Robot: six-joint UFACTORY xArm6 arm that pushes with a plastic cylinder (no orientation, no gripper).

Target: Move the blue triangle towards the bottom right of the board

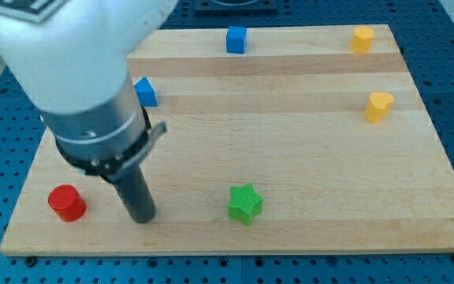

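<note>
Six blocks can be seen on the worktop (306,158), and only one of them matters here: the blue triangle (145,91), which lies toward the view's upper left, partly hidden behind the arm's pale housing. There are no jaws on this arm; it ends in a plain dark rod, so nothing is gripped, and blocks can only be shoved along.

My tip (142,218) rests near the view's bottom edge, well below the blue triangle and apart from it. From the tip, the red cylinder (67,203) is near on the view's left, and the green star (245,203) is a little farther off on the view's right. A blue cube (236,39) stands far above and to the right, at the top edge. Two yellow blocks, one at the top right corner (362,39) and one heart-like block (378,106) below it, are well apart from the tip.

As I judge it, the tip stands on the wrong side for the push: to send the triangle down and right, it should come round to the triangle's upper left. The green star lies close to that diagonal path and could be knocked.
</note>
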